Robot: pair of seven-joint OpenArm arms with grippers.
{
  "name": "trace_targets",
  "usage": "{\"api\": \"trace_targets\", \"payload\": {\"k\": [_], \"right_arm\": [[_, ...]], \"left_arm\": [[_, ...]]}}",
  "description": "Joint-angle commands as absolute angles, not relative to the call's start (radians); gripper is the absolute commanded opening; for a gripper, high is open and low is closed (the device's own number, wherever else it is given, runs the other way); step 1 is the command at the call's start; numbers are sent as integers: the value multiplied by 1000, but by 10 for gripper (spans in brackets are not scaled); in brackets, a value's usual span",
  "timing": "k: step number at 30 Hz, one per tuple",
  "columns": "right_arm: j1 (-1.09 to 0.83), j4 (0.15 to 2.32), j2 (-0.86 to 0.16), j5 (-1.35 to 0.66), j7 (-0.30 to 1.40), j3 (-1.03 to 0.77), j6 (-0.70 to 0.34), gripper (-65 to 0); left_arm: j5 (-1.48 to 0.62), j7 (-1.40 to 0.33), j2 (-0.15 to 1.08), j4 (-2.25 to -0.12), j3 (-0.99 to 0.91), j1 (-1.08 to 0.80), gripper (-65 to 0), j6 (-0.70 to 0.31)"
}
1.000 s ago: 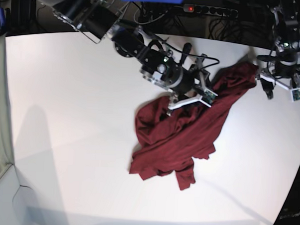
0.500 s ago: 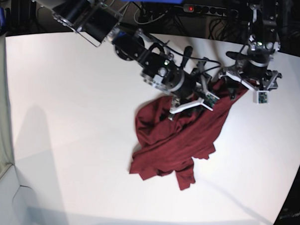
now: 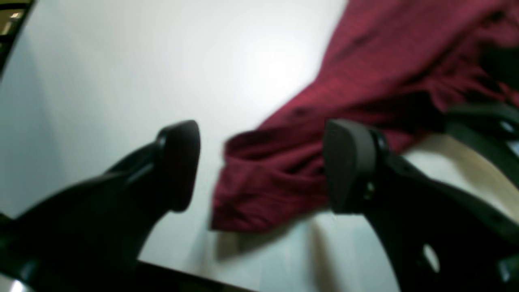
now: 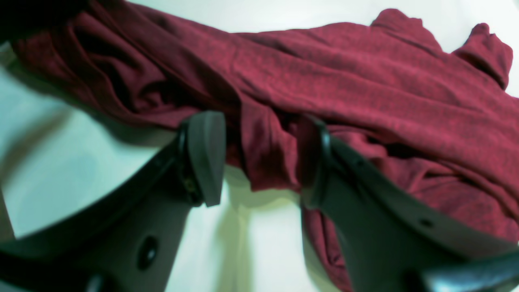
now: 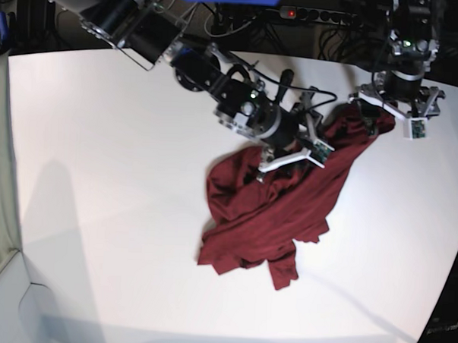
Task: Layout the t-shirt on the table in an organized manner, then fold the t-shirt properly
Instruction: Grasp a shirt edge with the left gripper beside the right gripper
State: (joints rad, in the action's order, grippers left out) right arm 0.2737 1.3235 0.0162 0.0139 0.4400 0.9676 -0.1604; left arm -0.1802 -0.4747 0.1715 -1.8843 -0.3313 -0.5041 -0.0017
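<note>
The maroon t-shirt (image 5: 277, 208) lies crumpled on the white desk (image 5: 107, 174), stretched from about 1 o'clock of the desk's middle down toward 5 o'clock, with nothing yet spread flat.

The right pincer (image 4: 263, 158) is seen with its jaws apart, a hanging fold of cloth between them and no clamp made. The left pincer (image 3: 261, 166) is also held apart, above the far tip of the shirt at 1 o'clock, with the cloth edge between its pads (image 3: 180, 162) but not touched.

Several layers could be caught at once by the right pincer, since the fold between its jaws is bunched; the shirt would then be lifted as a lump, not opened. The thin corner under the left pincer could be missed or could slip out, as little cloth lies there. If both were pulled apart on mismatched parts, the garment could be twisted further.
</note>
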Motion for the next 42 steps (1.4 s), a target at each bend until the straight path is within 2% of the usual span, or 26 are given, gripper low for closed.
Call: {"api": "trace_targets", "payload": {"k": [1,35,37,42], "right_arm": [[294,1340,28,8,414,964,-159,-352],[289,1340,35,7,412,963,-159,-352],[292,1340,36,7,412,963,-159,-352],[291,1340,36,7,412,964,-159,-352]], "left_arm": [[-185,-453,179,-1906,-340,-510,-192,4],[-185,-446,179,-1801,-331,-496,-196,2],[-185,-447,177,-1785,-323,-479,-235,2],[-185,-453,177,-1744,-266,-450,-472,2]]}}
